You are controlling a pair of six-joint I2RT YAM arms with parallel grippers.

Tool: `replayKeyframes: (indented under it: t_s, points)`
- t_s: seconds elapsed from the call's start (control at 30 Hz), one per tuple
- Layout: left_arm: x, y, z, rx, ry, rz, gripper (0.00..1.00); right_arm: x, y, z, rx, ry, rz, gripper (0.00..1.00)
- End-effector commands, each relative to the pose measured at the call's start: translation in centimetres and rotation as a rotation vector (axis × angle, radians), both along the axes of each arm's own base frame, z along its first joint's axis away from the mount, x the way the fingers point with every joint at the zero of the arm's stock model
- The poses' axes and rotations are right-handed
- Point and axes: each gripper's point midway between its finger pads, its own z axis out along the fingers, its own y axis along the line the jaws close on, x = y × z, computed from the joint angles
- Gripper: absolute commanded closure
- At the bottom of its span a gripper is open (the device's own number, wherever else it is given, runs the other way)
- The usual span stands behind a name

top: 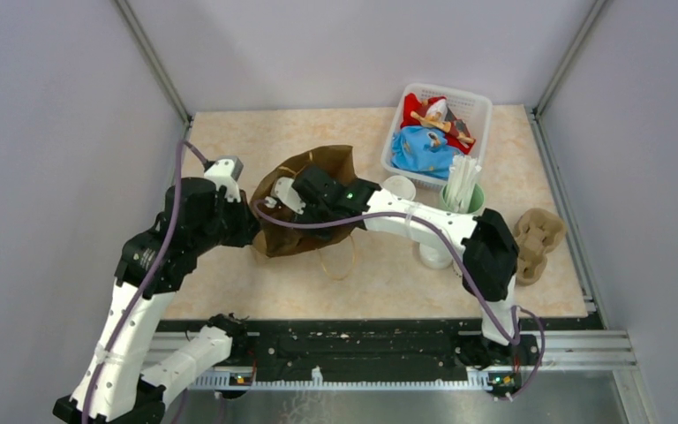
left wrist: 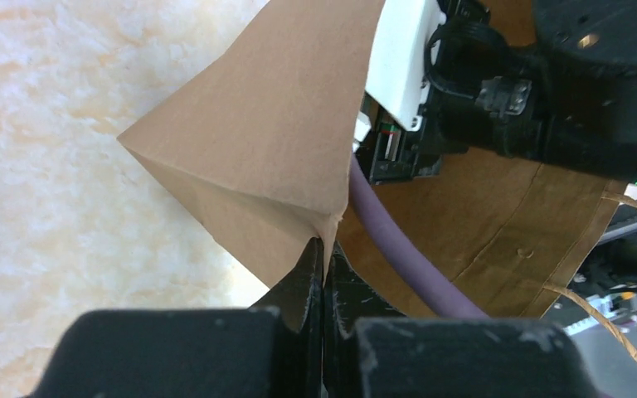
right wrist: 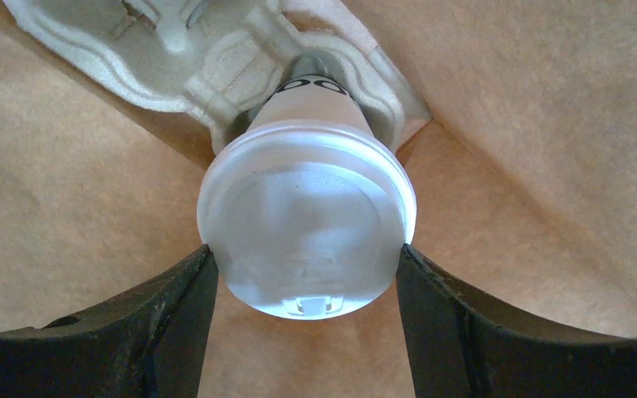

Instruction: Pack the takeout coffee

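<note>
The takeout coffee (right wrist: 307, 207), a white paper cup with black lettering and a round white lid, stands inside the brown paper bag (right wrist: 547, 124). Its base sits in a pulp cup carrier (right wrist: 174, 50) at the bag's bottom. My right gripper (right wrist: 305, 253) reaches down into the bag, both fingers pressed against the lid's sides. My left gripper (left wrist: 325, 249) is shut on the rim of the bag (left wrist: 274, 141), holding its mouth up. In the top view the bag (top: 274, 238) lies centre-left, with the right wrist (top: 327, 194) over its opening. The cup is hidden there.
A white basket (top: 477, 106) with red and blue packets stands at the back right. A green cup of straws (top: 463, 190), a lone white cup (top: 399, 187), white lids (top: 435, 256) and a second pulp carrier (top: 537, 243) stand on the right. The bag's twine handle (top: 340, 261) trails forward.
</note>
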Motion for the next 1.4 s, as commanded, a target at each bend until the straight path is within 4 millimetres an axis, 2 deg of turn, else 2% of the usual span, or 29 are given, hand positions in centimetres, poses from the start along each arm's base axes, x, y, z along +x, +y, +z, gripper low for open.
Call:
replayKeyframes:
  t_s: [0.0,0.1,0.23,0.37,0.47,0.53,0.63,0.77,1.0,1.2,1.37]
  points:
    - [-1.2,-0.5,1.2,-0.096,0.059,0.050,1.00,-3.4,-0.4,-3.3,-0.094,0.165,-0.043,0.49]
    - [-1.3,0.0,0.6,-0.104,0.095,0.113,1.00,-4.6,-0.1,-5.5,-0.147,0.203,-0.050,0.49]
    - [-0.7,1.1,0.2,-0.067,0.077,0.169,1.00,-4.5,0.5,-8.2,-0.196,0.245,-0.092,0.48]
    - [-0.5,2.4,0.3,-0.027,0.041,0.217,1.00,-4.6,1.1,-10.0,-0.203,0.271,-0.100,0.49]
    - [-0.4,2.8,0.4,-0.021,0.026,0.234,1.00,-4.7,0.6,-11.8,-0.239,0.288,-0.114,0.49]
    - [-0.4,2.8,0.3,-0.020,0.023,0.230,1.00,-4.6,0.4,-12.0,-0.252,0.283,-0.120,0.49]
    - [-0.4,2.8,0.3,-0.017,0.022,0.228,1.00,-4.4,0.9,-9.5,-0.200,0.268,-0.123,0.45]
    - [-0.2,2.9,0.5,-0.023,0.013,0.245,1.00,-4.1,1.6,-4.8,-0.113,0.243,-0.135,0.32]
    - [0.0,3.3,0.4,-0.025,0.032,0.295,1.00,-4.8,2.0,0.8,0.008,0.246,-0.152,0.10]
    - [0.4,3.6,0.9,-0.025,0.022,0.323,1.00,-5.8,1.9,4.4,0.070,0.240,-0.148,0.01]
    - [0.7,3.8,1.1,-0.027,0.030,0.351,1.00,-7.0,0.7,5.9,0.068,0.247,-0.161,0.01]
